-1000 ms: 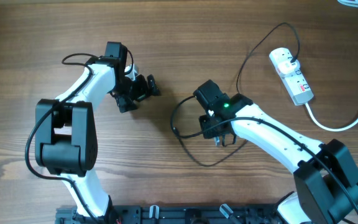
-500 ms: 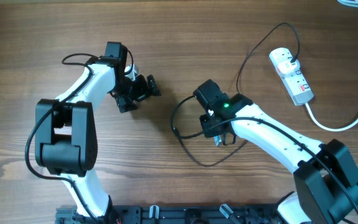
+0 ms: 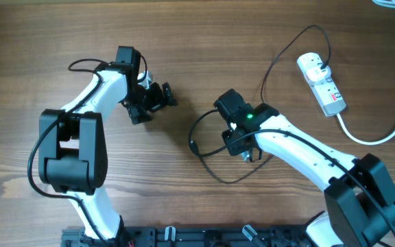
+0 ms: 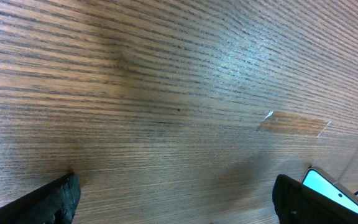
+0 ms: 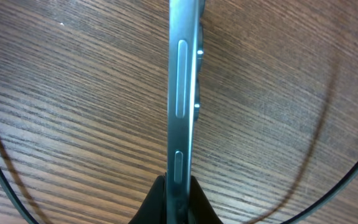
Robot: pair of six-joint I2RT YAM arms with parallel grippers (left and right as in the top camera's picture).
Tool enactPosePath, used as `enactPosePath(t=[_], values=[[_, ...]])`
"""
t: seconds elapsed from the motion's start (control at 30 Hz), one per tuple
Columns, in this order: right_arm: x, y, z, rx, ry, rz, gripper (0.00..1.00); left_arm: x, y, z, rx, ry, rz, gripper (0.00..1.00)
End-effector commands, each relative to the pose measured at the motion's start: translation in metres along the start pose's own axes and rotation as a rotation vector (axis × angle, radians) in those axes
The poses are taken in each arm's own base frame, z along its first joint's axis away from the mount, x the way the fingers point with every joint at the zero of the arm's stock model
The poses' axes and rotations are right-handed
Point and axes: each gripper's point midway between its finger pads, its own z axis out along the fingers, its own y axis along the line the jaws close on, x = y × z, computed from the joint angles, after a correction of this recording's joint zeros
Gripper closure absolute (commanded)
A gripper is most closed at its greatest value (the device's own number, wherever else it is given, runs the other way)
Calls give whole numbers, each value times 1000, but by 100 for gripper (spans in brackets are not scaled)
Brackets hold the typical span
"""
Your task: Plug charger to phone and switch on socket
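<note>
The right gripper [image 5: 178, 190] is pinched tight on the phone [image 5: 182, 93] and holds it with its thin edge facing up, above the wooden table [image 3: 184, 41]. The black charger cable [image 3: 312, 27] loops on the table near the phone and runs to the white socket [image 3: 321, 84], which is well off to the right. The left gripper [image 3: 158, 98] is wide open and holds nothing.

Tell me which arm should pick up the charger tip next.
Left, most likely. The right gripper is shut on the phone, held on edge. The left gripper is open and empty, and the charger tip lies on the table between the two arms.
</note>
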Motion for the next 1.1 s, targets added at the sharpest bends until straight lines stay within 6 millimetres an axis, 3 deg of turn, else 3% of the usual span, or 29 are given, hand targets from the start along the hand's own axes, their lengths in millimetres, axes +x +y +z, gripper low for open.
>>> enactPosePath(t=[0.0,0.17,0.27,0.37,0.53,0.63,0.77,1.07], values=[[-7,-3,-6,12,-27,-5,96,5,9,3,-34,7,-11,0],[-31,18,-27,-103,-76,-2,96,11,-30,-2,196,61,73,0],[-41,25,-43,-150,-90,1,96,16,-69,-19,457,91,180,0],[-48,34,-58,-262,-105,-3,96,15,-89,-40,638,93,240,0],[-57,41,-88,-544,-143,22,96,17,-91,-65,795,77,334,0],[-67,49,-128,-835,-224,8,96,25,-96,-91,965,53,432,0],[-80,54,-165,-1072,-309,-3,96,25,-99,-115,1108,11,472,0],[-115,52,-184,-1122,-388,108,96,31,-102,-132,1157,-10,492,0]])
